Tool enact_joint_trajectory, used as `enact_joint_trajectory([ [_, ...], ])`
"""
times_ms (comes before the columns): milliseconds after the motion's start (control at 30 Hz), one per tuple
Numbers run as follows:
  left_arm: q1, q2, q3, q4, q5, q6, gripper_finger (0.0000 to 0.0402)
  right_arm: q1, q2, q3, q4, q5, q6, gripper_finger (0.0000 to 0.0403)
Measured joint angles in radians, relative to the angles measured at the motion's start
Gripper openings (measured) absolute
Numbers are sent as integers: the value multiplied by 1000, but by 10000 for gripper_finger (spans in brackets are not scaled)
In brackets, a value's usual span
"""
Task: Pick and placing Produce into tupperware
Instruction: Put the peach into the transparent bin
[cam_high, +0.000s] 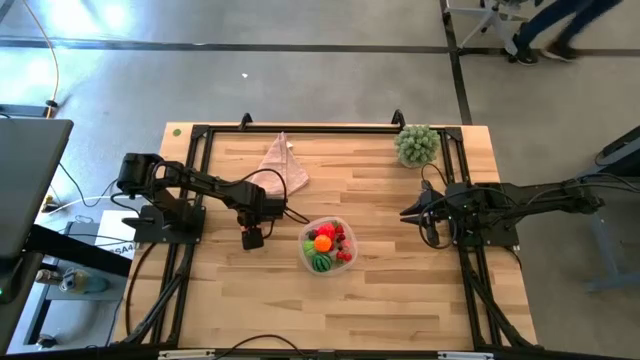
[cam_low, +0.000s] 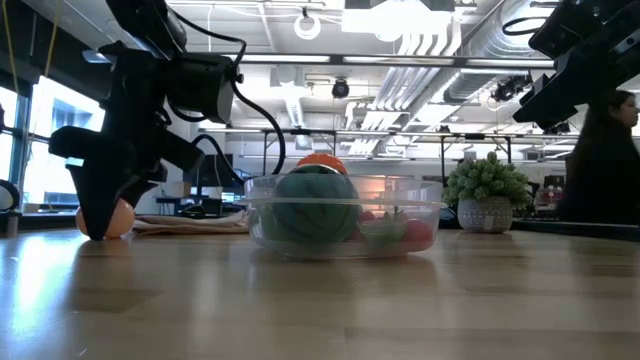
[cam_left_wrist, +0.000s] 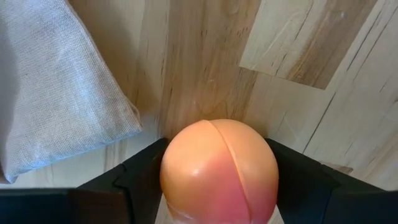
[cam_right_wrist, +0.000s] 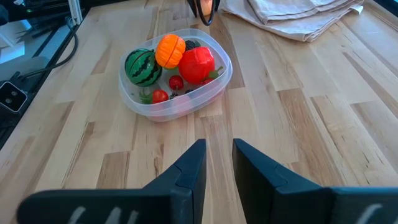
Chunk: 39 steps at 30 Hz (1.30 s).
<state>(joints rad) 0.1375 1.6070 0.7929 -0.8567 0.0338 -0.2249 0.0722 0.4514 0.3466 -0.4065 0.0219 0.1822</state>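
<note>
A wooden table seen from above. The left gripper (cam_high: 252, 237) stands low beside the clear tupperware (cam_high: 304, 254), its two dark fingers (cam_left_wrist: 134, 177) set wide apart on either side of a pink-orange toy peach (cam_left_wrist: 219, 171). In the left wrist view the peach fills the gap between the fingers, with a folded pale pink cloth (cam_left_wrist: 56, 87) lying just beside it. From table height, the peach appears to sit at the tabletop, so whether it is gripped or only straddled cannot be told.

The peach looks smooth, glossy and rigid, probably light hollow plastic, and likely slippery. The soundest hold seems to be across its widest middle, where the fingers stand now.

The tupperware already holds a striped melon (cam_right_wrist: 143, 66), an orange (cam_right_wrist: 170, 50), a red apple (cam_right_wrist: 198, 64) and small berries. The right gripper (cam_right_wrist: 219, 163) waits well apart to the right, fingers close together, holding nothing.
</note>
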Motion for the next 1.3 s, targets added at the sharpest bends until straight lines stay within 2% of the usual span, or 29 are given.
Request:
enact_joint_trajectory([
  [100, 0, 0, 0, 0, 0, 0, 244, 0, 0, 0, 0, 0, 0, 68],
  [333, 0, 0, 0, 0, 0, -1, 213, 0, 0, 0, 0, 0, 0, 68],
  [600, 0, 0, 1, 7, 0, -2, 236, 0, 0, 0, 0, 0, 0, 68],
  [833, 0, 2, 57, 7, 9, 19, 211, 0, 0, 0, 0, 0, 0, 68],
  [1133, 0, 2, 263, -130, 12, 47, 238, 0, 0, 0, 0, 0, 0, 68],
  [1300, 0, 2, 444, -172, 52, 98, 213, 0, 0, 0, 0, 0, 0, 68],
])
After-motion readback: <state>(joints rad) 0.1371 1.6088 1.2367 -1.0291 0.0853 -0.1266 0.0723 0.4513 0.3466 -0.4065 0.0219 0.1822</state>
